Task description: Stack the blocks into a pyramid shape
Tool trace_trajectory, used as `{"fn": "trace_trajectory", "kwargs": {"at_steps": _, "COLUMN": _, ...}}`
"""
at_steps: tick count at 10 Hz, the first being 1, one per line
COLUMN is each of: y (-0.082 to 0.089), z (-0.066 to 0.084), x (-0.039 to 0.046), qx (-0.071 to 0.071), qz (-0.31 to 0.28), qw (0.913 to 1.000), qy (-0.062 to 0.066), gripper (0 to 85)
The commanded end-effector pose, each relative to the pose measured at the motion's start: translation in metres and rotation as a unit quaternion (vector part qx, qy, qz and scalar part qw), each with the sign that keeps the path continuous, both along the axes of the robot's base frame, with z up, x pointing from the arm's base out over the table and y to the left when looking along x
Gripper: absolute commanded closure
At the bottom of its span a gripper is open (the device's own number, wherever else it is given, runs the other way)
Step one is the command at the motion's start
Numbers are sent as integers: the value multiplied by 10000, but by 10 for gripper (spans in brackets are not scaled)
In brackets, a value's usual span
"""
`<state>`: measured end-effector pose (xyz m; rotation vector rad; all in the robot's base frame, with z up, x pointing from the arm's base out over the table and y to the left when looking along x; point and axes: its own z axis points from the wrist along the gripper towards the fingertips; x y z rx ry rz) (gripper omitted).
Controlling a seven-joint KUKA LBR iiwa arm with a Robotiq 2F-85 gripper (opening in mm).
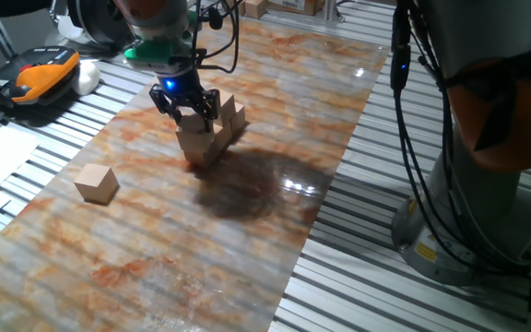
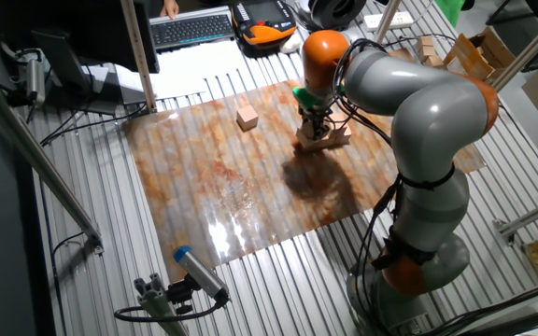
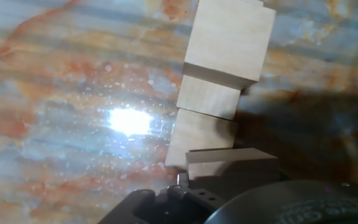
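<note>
My gripper (image 1: 194,114) stands low over the pile of tan blocks (image 1: 212,140) at the middle of the marbled mat. Its dark fingers (image 1: 212,107) straddle the topmost block (image 1: 192,123), which rests on the cubes below; the gripper looks shut on it. Two more cubes (image 1: 230,114) of the pile show just behind. In the other fixed view the gripper (image 2: 316,124) hides most of the pile (image 2: 327,140). The hand view shows a row of cubes (image 3: 229,37) running away from me and one block (image 3: 229,157) close under the hand. A lone block (image 1: 96,183) lies apart to the left (image 2: 247,117).
The mat (image 1: 155,267) lies on a slatted metal table. An orange and black device (image 1: 40,74) and a keyboard (image 2: 190,28) sit beyond the mat's edge. The arm's grey base (image 2: 418,252) and cables stand beside the mat. A blue-tipped device is mounted on a post near the front.
</note>
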<state>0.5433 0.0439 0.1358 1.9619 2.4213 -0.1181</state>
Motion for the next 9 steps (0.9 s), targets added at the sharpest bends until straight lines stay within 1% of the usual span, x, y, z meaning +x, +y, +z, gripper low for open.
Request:
{"fn": "trace_trajectory", "kwargs": {"at_steps": 1, "y": 0, "z": 1, "x": 0, "qx": 41, "qz": -20, "qw": 10000, "qy": -24, "gripper": 850}}
{"fn": "trace_trajectory", "kwargs": {"at_steps": 2, "y": 0, "z": 1, "x": 0, "qx": 87, "qz": -57, "qw": 9999, "qy": -38, "gripper": 850}}
{"fn": "trace_trajectory", "kwargs": {"at_steps": 3, "y": 0, "z": 1, "x": 0, "qx": 80, "qz": -136, "qw": 9999, "qy": -1, "gripper": 850}}
{"fn": "trace_trajectory", "kwargs": {"at_steps": 4, "y": 0, "z": 1, "x": 0, "qx": -56, "qz": -168, "qw": 9998, "qy": 105, "gripper": 850}}
{"fn": "trace_trajectory", "kwargs": {"at_steps": 5, "y": 0, "z": 1, "x": 0, "qx": -110, "qz": -88, "qw": 9998, "qy": 156, "gripper": 850}}
{"fn": "trace_trajectory", "kwargs": {"at_steps": 6, "y": 0, "z": 1, "x": 0, "qx": -55, "qz": -16, "qw": 9999, "qy": 136, "gripper": 850}}
{"fn": "trace_trajectory", "kwargs": {"at_steps": 7, "y": 0, "z": 1, "x": 0, "qx": -119, "qz": 146, "qw": 9996, "qy": 199, "gripper": 850}}
{"fn": "trace_trajectory", "kwargs": {"at_steps": 8, "y": 0, "z": 1, "x": 0, "qx": -245, "qz": 233, "qw": 9990, "qy": 293, "gripper": 850}}
{"fn": "trace_trajectory", "kwargs": {"at_steps": 9, "y": 0, "z": 1, "x": 0, "qx": -212, "qz": 160, "qw": 9993, "qy": 271, "gripper": 850}}
